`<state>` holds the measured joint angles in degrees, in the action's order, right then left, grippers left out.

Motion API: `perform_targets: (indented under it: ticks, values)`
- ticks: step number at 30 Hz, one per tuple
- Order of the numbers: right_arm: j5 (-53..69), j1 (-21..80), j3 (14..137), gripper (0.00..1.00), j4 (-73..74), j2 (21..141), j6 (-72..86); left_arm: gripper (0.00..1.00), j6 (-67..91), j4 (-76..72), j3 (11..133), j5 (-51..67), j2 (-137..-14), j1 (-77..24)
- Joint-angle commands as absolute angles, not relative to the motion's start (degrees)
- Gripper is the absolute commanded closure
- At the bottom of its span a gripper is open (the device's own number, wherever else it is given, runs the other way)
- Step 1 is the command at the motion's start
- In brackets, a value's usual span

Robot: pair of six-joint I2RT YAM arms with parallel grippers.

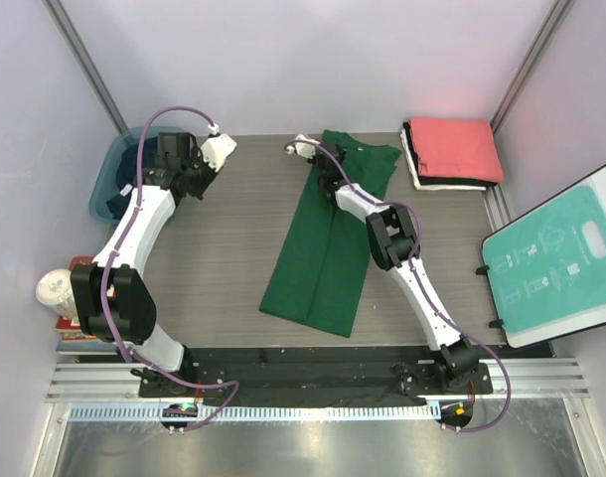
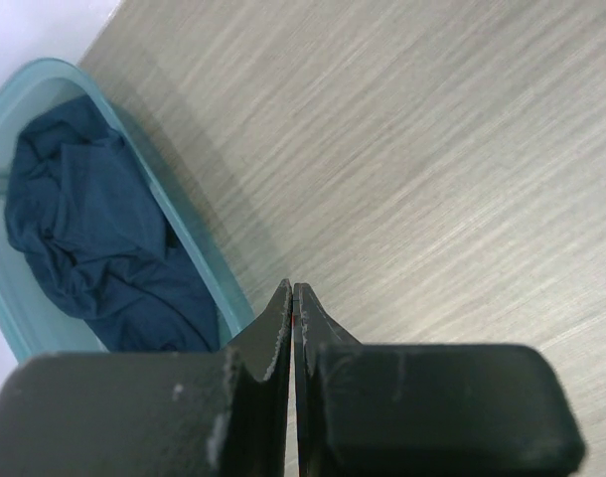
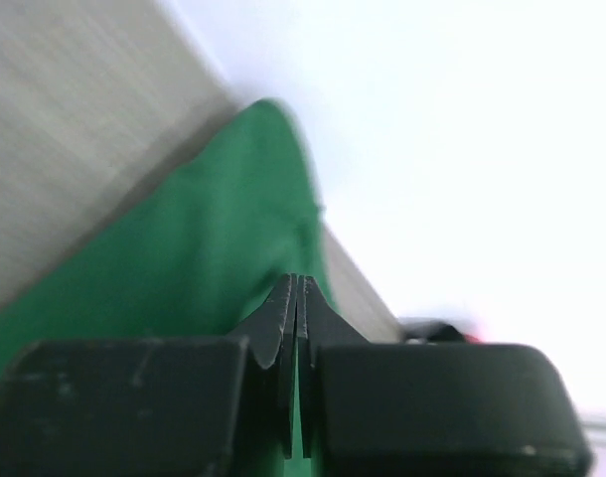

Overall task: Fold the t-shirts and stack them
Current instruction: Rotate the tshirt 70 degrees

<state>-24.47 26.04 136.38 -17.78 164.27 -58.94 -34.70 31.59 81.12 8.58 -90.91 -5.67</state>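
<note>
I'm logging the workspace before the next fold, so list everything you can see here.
green t-shirt: one, dark green, mid-table, folded lengthwise
navy t-shirt: one, crumpled in the tub
tub: one, teal, far left corner
folded t-shirts: three, coral-red over black and white, far right corner
instruction board: one, teal and white, right edge
white container: one, left edge
table: one, grey wood grain
left end effector: black, shut, empty, by the tub
right end effector: black, shut, over the green t-shirt's far end
</note>
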Motion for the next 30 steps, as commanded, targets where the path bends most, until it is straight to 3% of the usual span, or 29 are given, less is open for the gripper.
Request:
perform_targets:
  ticks: [1,4,7,11,15,22,30]
  values:
    - [-31.36,26.89,136.95,0.93,-31.9,158.75,-57.58,1.0,-33.57,24.97,79.72,7.12,-89.04,-6.5]
    - [-34.26,27.33,132.91,0.94,-28.32,150.93,-52.84,1.0,-33.31,23.82,78.58,7.64,-88.59,-6.68]
    - [-34.72,26.99,132.45,0.99,-11.66,145.13,-45.63,1.0,-33.31,23.82,79.1,8.26,-88.77,-6.94]
    - [-23.07,24.53,126.32,0.99,14.62,138.44,-37.19,1.0,-33.66,23.64,79.8,9.4,-88.77,-7.03]
    - [-11.83,20.66,121.81,0.99,26.6,135.27,-35.07,1.0,-33.84,23.73,80.51,9.84,-88.86,-7.12]
    - [-6.77,14.68,124.52,0.99,29.7,138.16,-35.51,1.0,-34.28,24.61,80.68,10.37,-88.94,-7.56]
    - [-4.84,14.76,131.21,0.99,30.41,145.19,-34.72,1.0,-35.42,26.01,83.14,8.62,-90.61,-7.73]
